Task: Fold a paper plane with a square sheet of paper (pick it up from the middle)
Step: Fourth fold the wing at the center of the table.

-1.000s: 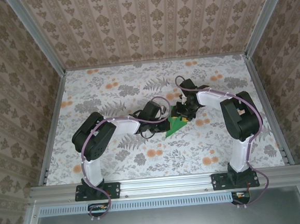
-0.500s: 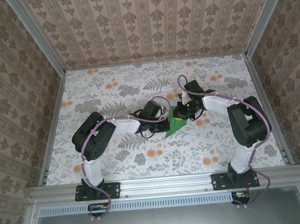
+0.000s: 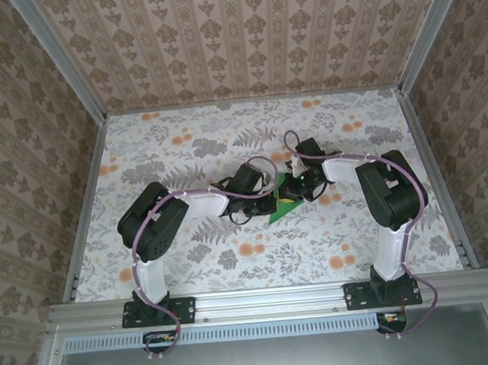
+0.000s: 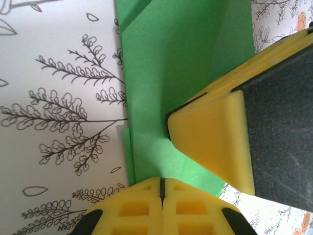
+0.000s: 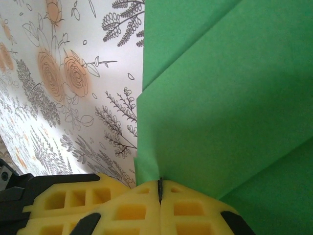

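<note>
The square sheet of paper point(image 3: 280, 209), bright green and partly folded into layers with slanting creases, lies on the flowered table mid-way between the arms. My left gripper point(image 4: 162, 181) is shut, its tips resting on the flat green paper point(image 4: 171, 63) near its left edge. From above, the left gripper point(image 3: 275, 197) sits at the paper's left side. My right gripper point(image 5: 160, 183) is shut at the paper's near edge, a small flap of the green paper point(image 5: 220, 98) creasing into its jaws. One of the right gripper's yellow fingers point(image 4: 215, 142) rests on the paper close to the left gripper.
The flowered tabletop point(image 3: 224, 142) stretches away on all sides of the paper. Metal rails point(image 3: 85, 203) and patterned walls point(image 3: 241, 39) border it. Purple cables point(image 3: 253, 190) loop over both forearms close to the paper.
My right gripper has shut from roughly half open and shifted slightly left over the paper's edge. The left arm and the paper have stayed put.
</note>
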You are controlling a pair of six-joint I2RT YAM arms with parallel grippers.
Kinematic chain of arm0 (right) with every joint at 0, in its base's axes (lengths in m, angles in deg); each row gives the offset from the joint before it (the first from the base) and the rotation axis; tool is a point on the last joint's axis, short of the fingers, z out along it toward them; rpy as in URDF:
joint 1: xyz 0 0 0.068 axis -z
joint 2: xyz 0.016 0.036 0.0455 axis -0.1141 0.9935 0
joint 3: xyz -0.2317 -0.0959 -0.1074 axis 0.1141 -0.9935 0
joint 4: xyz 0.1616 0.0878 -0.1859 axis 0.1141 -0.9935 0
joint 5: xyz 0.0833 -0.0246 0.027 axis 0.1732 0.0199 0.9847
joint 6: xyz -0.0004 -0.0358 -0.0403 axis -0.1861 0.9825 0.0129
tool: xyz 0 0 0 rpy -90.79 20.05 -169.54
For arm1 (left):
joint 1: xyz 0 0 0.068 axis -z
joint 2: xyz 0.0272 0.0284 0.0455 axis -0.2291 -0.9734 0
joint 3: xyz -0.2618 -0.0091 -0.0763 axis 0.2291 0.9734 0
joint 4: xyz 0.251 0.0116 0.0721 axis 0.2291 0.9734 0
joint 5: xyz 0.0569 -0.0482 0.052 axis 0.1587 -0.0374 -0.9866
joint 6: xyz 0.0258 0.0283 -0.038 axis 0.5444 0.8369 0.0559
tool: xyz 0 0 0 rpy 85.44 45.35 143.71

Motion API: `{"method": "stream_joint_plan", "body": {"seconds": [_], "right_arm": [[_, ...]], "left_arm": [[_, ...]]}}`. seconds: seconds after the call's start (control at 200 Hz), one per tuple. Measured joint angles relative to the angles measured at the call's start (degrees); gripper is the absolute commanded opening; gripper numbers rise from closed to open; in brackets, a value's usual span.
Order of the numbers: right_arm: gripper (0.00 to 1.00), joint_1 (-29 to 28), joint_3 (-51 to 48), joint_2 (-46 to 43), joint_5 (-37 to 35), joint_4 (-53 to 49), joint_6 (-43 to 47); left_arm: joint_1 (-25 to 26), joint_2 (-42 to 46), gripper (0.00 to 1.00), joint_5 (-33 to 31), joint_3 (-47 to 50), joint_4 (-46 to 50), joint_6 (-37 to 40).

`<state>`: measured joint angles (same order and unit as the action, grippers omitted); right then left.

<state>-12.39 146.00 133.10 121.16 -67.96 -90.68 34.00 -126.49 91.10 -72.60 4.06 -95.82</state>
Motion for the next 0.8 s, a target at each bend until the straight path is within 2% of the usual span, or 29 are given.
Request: {"method": "stream_joint_plan", "body": {"seconds": [0.475,0.8], "right_arm": [[0.09,3.8,-2.8,0.3,2.2,4.7,-0.7],[0.10,-1.3,-4.8,-0.2,2.1,10.1,-3.6]], "left_arm": [[-0.3,0.7,0.00,0.4,2.1,-2.6,1.6],[-2.0,5.7,0.00,1.1,7.8,-1.2,3.8]]}}
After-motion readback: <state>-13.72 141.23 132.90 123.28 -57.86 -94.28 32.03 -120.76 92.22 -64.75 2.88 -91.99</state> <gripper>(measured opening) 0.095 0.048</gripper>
